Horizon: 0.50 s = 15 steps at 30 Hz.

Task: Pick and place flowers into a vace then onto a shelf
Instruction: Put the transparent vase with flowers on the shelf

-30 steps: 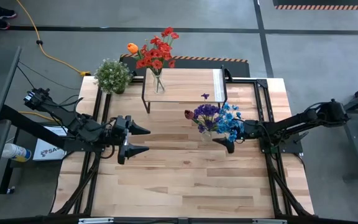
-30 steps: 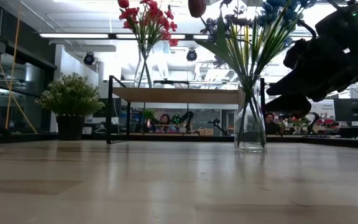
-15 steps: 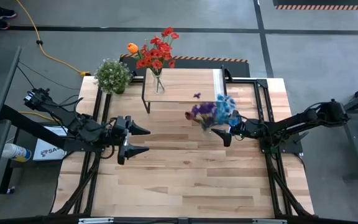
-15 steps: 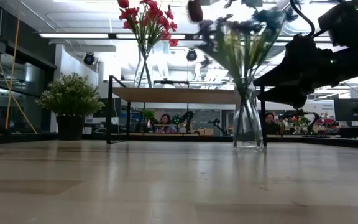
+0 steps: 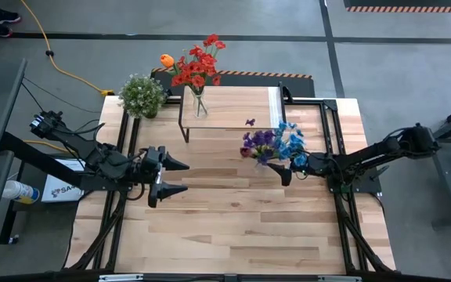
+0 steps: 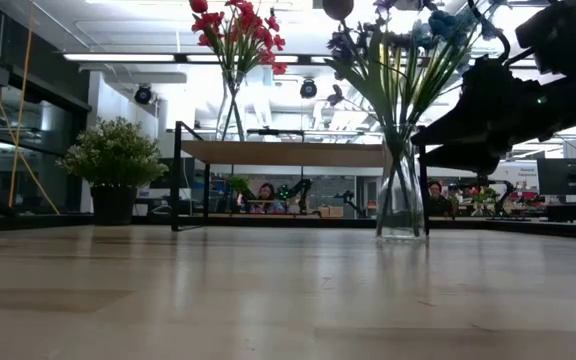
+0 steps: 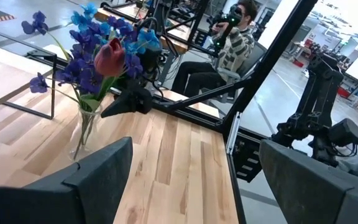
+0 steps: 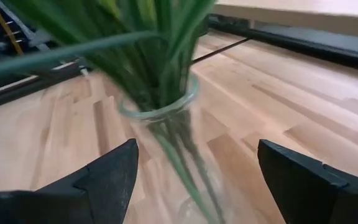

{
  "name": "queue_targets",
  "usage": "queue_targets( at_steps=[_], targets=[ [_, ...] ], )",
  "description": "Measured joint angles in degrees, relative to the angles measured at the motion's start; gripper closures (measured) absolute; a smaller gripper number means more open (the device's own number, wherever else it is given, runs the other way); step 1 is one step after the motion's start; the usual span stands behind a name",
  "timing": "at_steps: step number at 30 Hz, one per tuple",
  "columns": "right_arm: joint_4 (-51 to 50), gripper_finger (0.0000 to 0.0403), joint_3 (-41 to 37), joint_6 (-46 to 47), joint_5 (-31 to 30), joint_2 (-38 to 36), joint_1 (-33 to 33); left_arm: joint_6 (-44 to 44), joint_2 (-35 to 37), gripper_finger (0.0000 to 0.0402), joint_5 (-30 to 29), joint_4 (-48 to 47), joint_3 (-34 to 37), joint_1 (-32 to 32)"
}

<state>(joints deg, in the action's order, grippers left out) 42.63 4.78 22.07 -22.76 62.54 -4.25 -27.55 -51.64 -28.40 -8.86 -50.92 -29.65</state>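
Flowers, two bunches, each in a clear glass vase. Left to right in the high view: left gripper (image 5: 180, 176) over the left part of the wooden table (image 5: 233, 227), fingers spread wide, nothing between them, well apart from both vases. Potted plant (image 5: 142, 95) on the table's far left corner. Just right of it, the red flowers (image 5: 196, 66) with one orange bloom, in a vase (image 5: 200, 104) standing upright on the shelf (image 5: 237, 108), toward the shelf's left end. Next, the blue and purple flowers (image 5: 272, 144) with one dark maroon bloom, in a second vase (image 6: 401, 195) standing on the table in front of the shelf's right half, not on it. Right gripper (image 5: 286, 171) at this vase from the right; in the right wrist view the fingers (image 8: 107, 177) stand wide on either side of the glass, not touching it. Seated people in the room beyond the table.
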Motion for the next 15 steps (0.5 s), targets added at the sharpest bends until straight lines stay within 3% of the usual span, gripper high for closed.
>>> queue_targets(
  at_steps=[15],
  targets=[
    [-3.0, 0.0086, 0.0, 3.4, -6.7, 0.2, -6.8, 0.0, 0.0, 0.0021, 0.6, -0.3, 0.0, 0.0]
  ],
)
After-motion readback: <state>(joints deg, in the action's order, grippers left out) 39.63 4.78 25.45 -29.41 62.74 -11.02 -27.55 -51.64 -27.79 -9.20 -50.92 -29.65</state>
